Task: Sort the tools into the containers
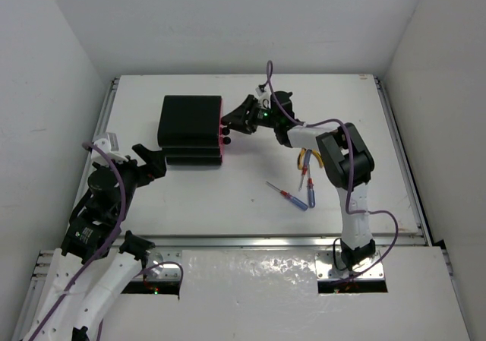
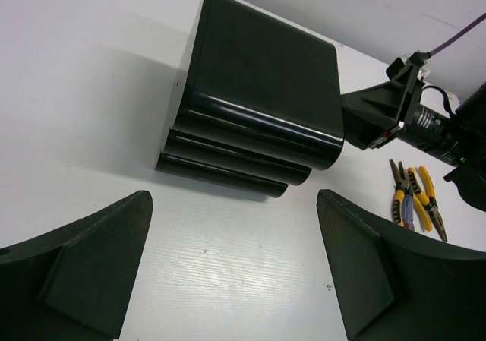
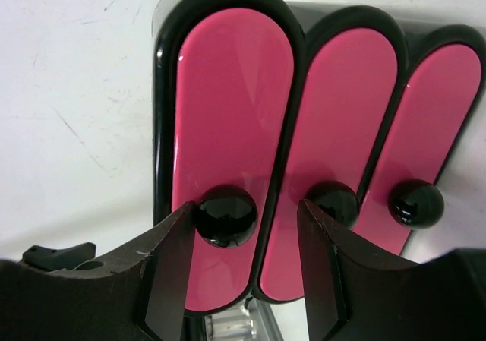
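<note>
Chest [image 1: 190,124] sits at 11 o'clock on table [image 1: 342,105], its 3 pink drawer fronts [image 3: 235,105] facing 3 o'clock. R gripper [image 1: 230,122] is at those fronts, fingers spread either side of an end knob [image 3: 226,216]. One finger is just beside it, other apart. L gripper [image 1: 156,162] is at chest's 8 o'clock, spread wide, nothing between. Pliers [image 1: 303,157] & screwdrivers [image 1: 288,196] lie on table at chest's 4 o'clock.
</note>
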